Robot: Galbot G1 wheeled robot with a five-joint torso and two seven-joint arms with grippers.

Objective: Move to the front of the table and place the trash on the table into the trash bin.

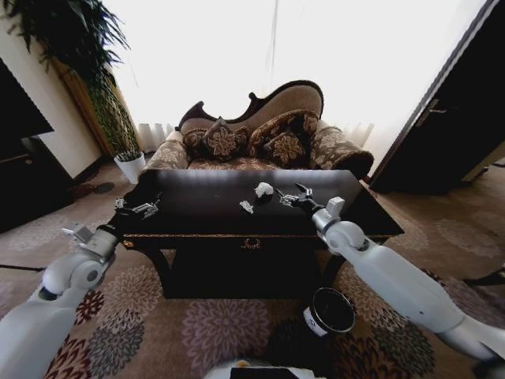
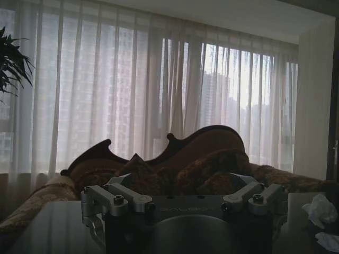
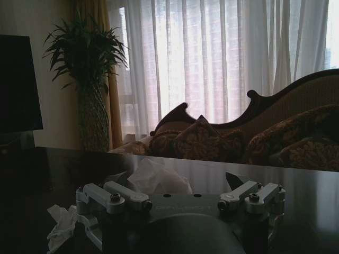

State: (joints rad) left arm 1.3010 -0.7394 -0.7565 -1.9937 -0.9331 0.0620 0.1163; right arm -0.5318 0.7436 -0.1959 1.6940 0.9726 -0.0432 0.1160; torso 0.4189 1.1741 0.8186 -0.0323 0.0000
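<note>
The room is lit from behind by the far curtained window (image 1: 260,55), which is blown out to white. The sofa (image 1: 260,134) and table (image 1: 197,209) are left dim and silhouetted; straight lines are bent at the edges.

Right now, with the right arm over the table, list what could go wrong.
1. The right end effector is close beside the paper wad; a slightly off approach could push the light wad across the glossy table instead of gripping it.
2. The trash bin stands on the floor below the right arm's side; swinging down to it could clip the table edge.
</note>
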